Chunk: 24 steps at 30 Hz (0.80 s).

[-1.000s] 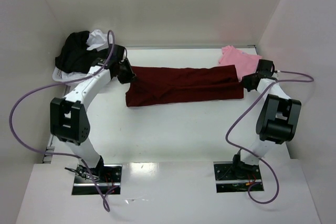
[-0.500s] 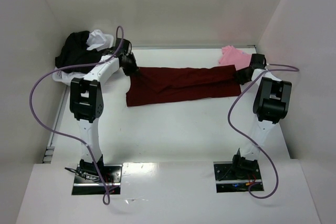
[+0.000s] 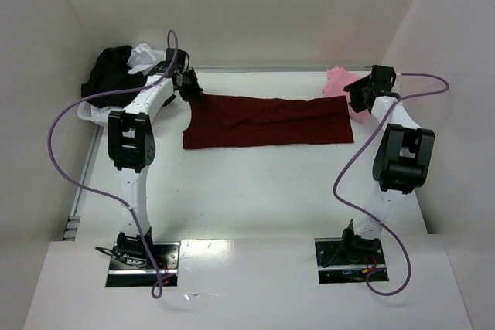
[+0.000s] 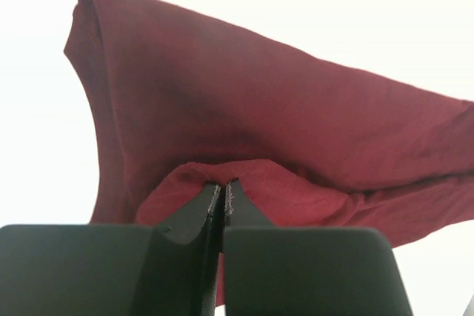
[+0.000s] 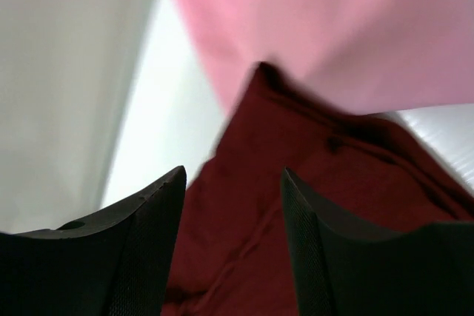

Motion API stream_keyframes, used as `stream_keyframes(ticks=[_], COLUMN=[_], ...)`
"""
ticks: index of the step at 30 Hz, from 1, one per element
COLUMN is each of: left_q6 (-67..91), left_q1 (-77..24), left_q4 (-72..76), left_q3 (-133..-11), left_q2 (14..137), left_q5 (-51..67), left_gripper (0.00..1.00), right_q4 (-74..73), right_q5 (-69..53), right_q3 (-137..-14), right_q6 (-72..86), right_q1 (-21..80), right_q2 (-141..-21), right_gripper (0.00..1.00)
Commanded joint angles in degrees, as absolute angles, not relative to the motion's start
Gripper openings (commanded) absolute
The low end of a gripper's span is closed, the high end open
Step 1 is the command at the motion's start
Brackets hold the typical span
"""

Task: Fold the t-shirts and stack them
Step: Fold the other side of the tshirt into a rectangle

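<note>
A dark maroon t-shirt lies as a long folded strip across the table. My left gripper is at its far left corner, shut on a pinch of maroon cloth, fingertips pressed together. My right gripper hovers just above the strip's right end, open, with nothing between its fingers. Below it I see the maroon cloth and a light pink t-shirt. The pink t-shirt lies at the far right, partly under the right arm.
A heap of black and white t-shirts sits in a white bin at the far left corner. White walls close in the table on the left, back and right. Purple cables loop from both arms.
My right gripper has opened, let go of the maroon shirt's right end and drawn back a little. The left gripper carried its corner farther back; the strip now lies flatter.
</note>
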State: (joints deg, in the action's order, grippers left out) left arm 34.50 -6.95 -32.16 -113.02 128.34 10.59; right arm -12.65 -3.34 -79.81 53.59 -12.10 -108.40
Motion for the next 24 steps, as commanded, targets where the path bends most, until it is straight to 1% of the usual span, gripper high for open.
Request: stream_keyframes(ticks=[1,3,5,6,7,9,12,18,20,22,24], left_q6=[33.0,32.4,31.8,31.6,31.2,30.6,30.6,31.9,32.1,33.3,34.2], left_q1=[-6.6,-6.6,-6.6,-6.6,-6.6,-6.6,-6.6,-7.3,-8.4,-8.9,-8.9], left_q4=[-30.6,-30.6,-31.1,-31.1,-31.1,-31.1,-31.1,-27.4,-26.4,-25.8,-25.1], left_q3=[-118.6,-119.9,-119.9,-119.9,-119.8,-118.2,-113.9,-97.8,-92.2,-90.2,-88.1], left_q2=[132.2,133.7,134.1,133.8,133.2,130.5,126.1,116.1,114.0,113.4,112.6], left_q5=[12.9,14.6,15.6,15.6,15.4,13.9,13.7,21.8,21.8,22.5,22.5], left_gripper=[0.07,0.3,0.73,0.84,0.91,1.0,1.0,1.0,0.98,0.98,0.96], right_q4=[-8.6,-8.6,-8.6,-8.6,-8.6,-8.6,-8.0,-6.0,-5.5,-5.5,-6.6], right_q5=[-2.1,-2.4,-2.4,-2.2,-1.8,-1.8,-2.3,-5.1,-7.8,-11.9,-12.8], right_q3=[-78.6,-76.5,-75.9,-75.6,-75.6,-75.6,-76.2,-78.5,-80.1,-83.0,-86.6], right_q6=[52.1,52.1,51.6,51.4,51.0,50.5,49.9,47.4,46.4,46.0,45.9], right_q1=[-11.0,-9.7,-8.8,-7.6,-6.9,-4.8,-2.6,4.5,7.4,10.2,13.4], right_q2=[-101.1,-99.6,-99.0,-98.3,-97.9,-97.9,-97.9,-100.0,-102.9,-107.3,-110.3], right_gripper=[0.6,0.6,0.6,0.6,0.6,0.6,0.6,0.6,0.6,0.6,0.6])
